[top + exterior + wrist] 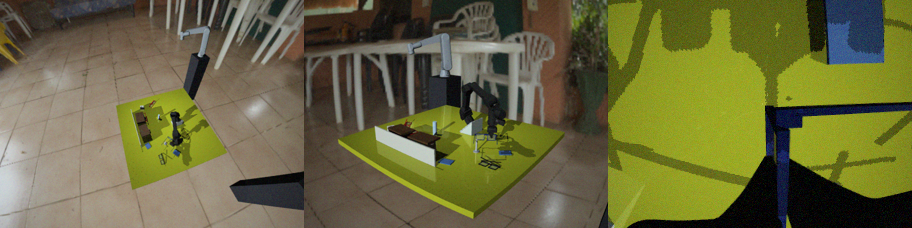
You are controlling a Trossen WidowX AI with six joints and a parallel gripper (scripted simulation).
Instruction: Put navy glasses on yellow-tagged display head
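My gripper (492, 136) (773, 162) is shut on the navy glasses (484, 137) (843, 108), which hang above the mat. In the wrist view a hinge corner shows just beyond the fingertips, with one thin bar running right. In the exterior view the two lenses face the camera, side by side and roughly level. Two brown-topped blocks (140, 117) (144, 130) (401, 129) (424, 137) stand in a row, well away from the gripper; they may be the display heads. Red frame parts show at the farther one. No yellow tag, nose or ears can be made out.
A pale post (476, 145) stands close by the held glasses. Black glasses (162, 158) (489, 165), two blue pads (446, 161) (505, 152), a grey wedge (472, 128), a pale cylinder (434, 128) and red glasses (407, 123) are around. A white board (404, 147) stands in front of the blocks in the exterior view.
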